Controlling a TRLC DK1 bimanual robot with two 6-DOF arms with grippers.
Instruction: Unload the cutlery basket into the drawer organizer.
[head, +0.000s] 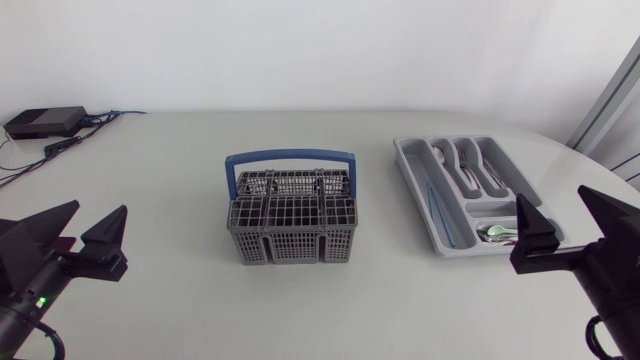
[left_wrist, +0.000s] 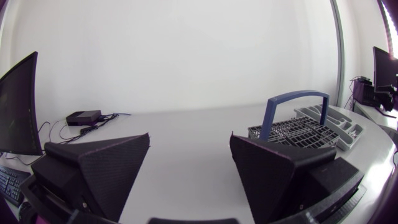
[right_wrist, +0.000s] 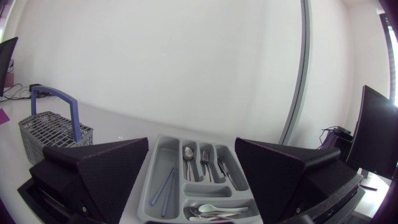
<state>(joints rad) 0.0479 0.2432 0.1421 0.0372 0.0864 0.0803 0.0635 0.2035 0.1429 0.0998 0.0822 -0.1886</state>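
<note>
A grey cutlery basket (head: 290, 228) with a blue handle (head: 290, 158) stands mid-table; no cutlery shows in it. To its right lies the grey drawer organizer (head: 412, 170), holding spoons, forks and knives (head: 470, 165), blue sticks (head: 437, 205) and teaspoons (head: 495, 233). My left gripper (head: 85, 228) hangs open and empty at the table's near left, well short of the basket (left_wrist: 298, 127). My right gripper (head: 572, 222) is open and empty at the near right, beside the organizer's front end. In the right wrist view the organizer (right_wrist: 155, 155) lies ahead of the right gripper (right_wrist: 191, 149).
A black box (head: 45, 122) with cables sits at the table's far left corner. Bare tabletop (head: 170, 200) separates the left gripper from the basket.
</note>
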